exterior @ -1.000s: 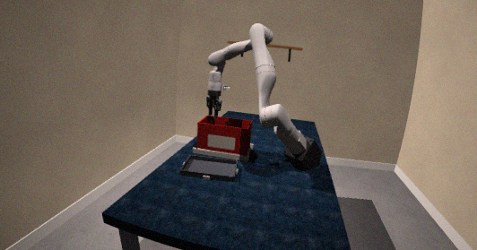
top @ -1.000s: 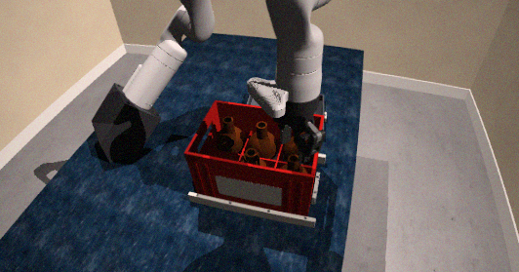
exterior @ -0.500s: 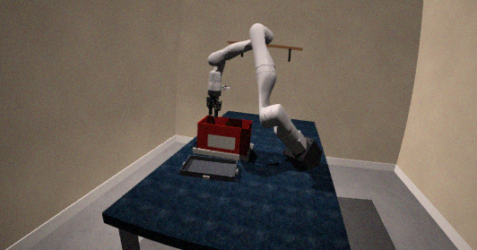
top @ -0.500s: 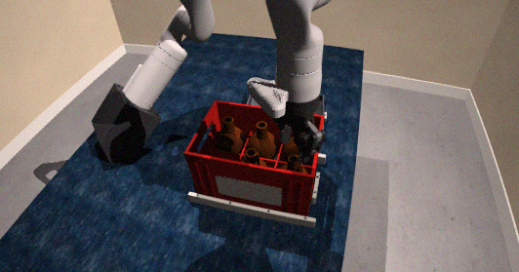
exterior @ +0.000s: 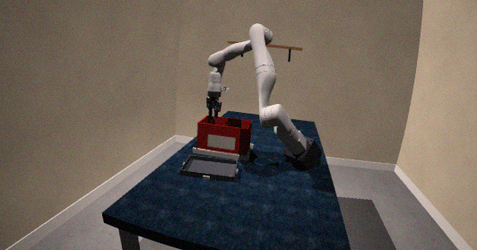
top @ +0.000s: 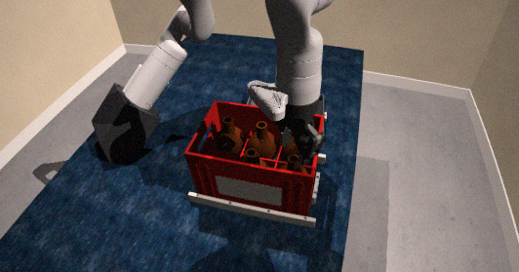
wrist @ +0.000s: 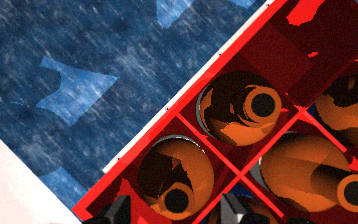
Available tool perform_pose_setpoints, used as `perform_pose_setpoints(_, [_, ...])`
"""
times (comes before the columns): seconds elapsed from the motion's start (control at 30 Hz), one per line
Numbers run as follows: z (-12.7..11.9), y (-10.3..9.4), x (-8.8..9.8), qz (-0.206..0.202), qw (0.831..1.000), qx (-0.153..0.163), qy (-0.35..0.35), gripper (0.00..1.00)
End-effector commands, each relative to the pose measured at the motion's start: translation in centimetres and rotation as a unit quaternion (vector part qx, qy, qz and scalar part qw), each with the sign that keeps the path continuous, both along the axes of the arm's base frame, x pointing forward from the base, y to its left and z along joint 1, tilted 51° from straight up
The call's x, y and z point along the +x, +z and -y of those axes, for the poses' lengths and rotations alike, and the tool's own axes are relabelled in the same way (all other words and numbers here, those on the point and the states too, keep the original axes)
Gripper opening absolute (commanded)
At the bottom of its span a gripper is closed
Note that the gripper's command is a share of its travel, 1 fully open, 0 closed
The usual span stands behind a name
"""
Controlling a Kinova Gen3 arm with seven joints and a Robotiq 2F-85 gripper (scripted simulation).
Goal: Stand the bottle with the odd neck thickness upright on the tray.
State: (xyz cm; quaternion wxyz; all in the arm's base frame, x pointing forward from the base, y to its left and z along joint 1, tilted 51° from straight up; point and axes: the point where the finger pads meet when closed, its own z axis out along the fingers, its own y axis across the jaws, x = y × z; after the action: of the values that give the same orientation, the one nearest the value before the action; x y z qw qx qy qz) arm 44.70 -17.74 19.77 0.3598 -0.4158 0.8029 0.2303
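Note:
The red crate [top: 205,174] [exterior: 202,135] [wrist: 275,50] stands on the blue table [top: 98,213] [exterior: 224,205] and holds five brown bottles. My gripper [top: 298,147] [exterior: 213,113] [wrist: 175,212] is open and hangs low over the crate's front right corner cell. In the wrist view its fingertips stand on either side of the mouth of the corner bottle [wrist: 177,175] [top: 293,161]; I cannot tell whether they touch it. Other bottles [top: 227,126] [top: 261,130] [top: 251,155] [wrist: 240,107] [wrist: 305,170] stand upright in their cells. The dark tray [exterior: 210,167] lies empty beside the crate.
The arm's base [top: 122,126] [exterior: 305,153] sits on the table beside the crate. One corner cell of the crate is empty. A pale strip [top: 251,209] runs along the crate's foot. Walls enclose the room on three sides.

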Motion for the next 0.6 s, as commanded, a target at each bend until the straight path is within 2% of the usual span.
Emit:
perform_pose_setpoints(0.0, [-0.1, -0.1, 0.0, 0.000, 1.000, 0.000, 0.001, 0.64])
perform_pose_setpoints(0.57, [-1.4, -1.3, 0.8, 0.000, 1.000, 0.000, 0.001, 0.64])
